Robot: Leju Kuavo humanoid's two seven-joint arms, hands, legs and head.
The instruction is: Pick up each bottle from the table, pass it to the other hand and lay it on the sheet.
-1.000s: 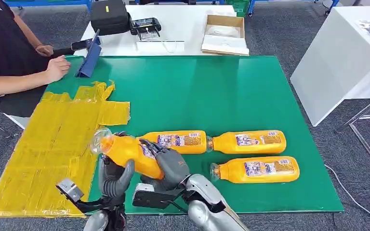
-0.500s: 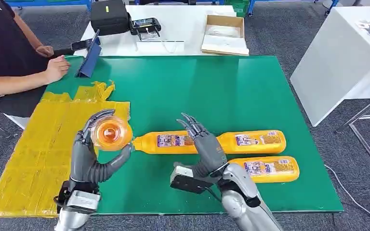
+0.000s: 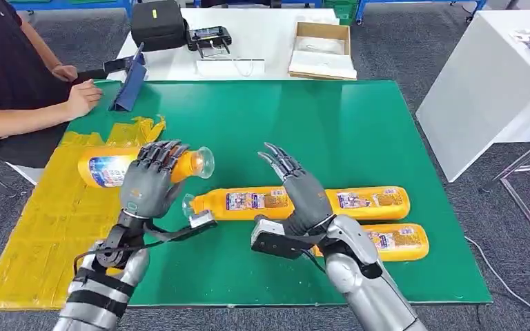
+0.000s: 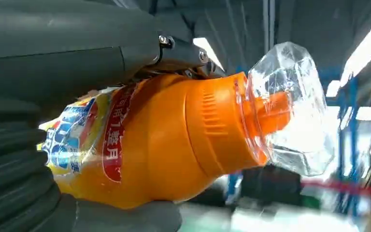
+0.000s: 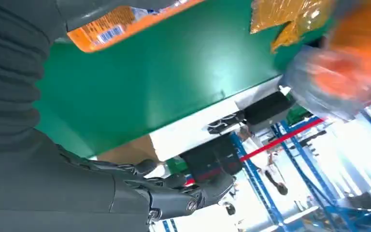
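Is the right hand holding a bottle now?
No, the right hand is open above the table bottles; the left hand grips the bottle.

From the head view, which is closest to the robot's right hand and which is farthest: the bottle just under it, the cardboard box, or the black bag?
Measured from the right hand, which hovers with fingers spread:
1. The orange bottle lying on the green table, just beneath the hand.
2. The cardboard box on the white table beyond, ahead and slightly right.
3. The black bag on the white table's far left, farthest away.
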